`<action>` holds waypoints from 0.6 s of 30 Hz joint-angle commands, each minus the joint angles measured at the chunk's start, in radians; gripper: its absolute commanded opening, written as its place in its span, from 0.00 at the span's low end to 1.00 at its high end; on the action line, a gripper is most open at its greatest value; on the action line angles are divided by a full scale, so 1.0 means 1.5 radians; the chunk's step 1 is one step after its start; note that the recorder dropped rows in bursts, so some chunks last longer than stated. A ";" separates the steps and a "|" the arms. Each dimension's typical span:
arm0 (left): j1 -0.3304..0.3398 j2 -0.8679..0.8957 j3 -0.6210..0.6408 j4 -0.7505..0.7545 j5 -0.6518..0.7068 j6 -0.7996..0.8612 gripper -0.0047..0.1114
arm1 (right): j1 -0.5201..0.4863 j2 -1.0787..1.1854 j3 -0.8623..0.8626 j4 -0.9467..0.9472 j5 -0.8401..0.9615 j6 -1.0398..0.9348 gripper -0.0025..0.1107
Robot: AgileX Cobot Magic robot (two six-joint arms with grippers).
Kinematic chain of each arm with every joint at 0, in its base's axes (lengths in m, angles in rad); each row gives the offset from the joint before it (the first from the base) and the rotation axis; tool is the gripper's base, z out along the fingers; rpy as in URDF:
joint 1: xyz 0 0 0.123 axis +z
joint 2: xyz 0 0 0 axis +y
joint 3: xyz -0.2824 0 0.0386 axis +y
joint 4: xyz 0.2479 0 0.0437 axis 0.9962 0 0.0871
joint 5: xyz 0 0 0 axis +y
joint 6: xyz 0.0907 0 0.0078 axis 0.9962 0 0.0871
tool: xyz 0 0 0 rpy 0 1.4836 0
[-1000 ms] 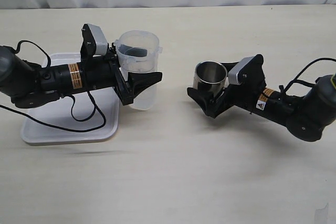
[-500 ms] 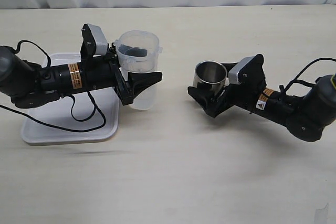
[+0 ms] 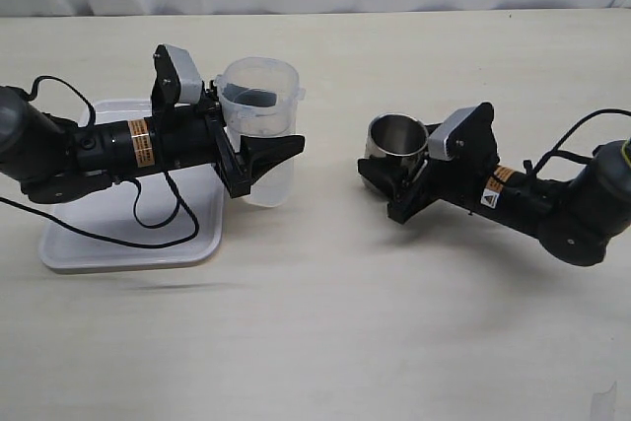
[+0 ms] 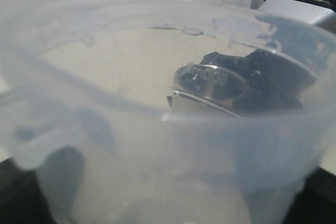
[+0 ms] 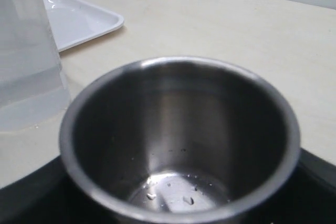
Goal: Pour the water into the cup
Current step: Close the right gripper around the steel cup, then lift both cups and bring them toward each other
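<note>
My left gripper is shut on a translucent plastic beaker and holds it upright just right of the tray. The beaker fills the left wrist view. A small amount of clear water shows low in the beaker in the right wrist view. My right gripper is shut on the steel cup, right of the beaker with a gap between them. The cup is upright, with a thin shiny film and droplets of water on its bottom. It also shows past the beaker's rim.
A white tray lies on the beige table under my left arm; its corner shows in the right wrist view. Black cables trail from both arms. A white backdrop runs along the table's far edge.
My right gripper has just closed on the cup. The left arm and beaker have not moved.
</note>
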 commanded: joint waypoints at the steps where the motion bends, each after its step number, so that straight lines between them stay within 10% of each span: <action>1: -0.004 0.002 -0.001 0.005 -0.001 -0.006 0.04 | 0.000 -0.007 -0.002 -0.040 -0.009 -0.005 0.06; 18: -0.004 0.002 -0.001 -0.007 -0.001 -0.006 0.04 | 0.000 -0.007 -0.106 -0.281 -0.009 0.194 0.06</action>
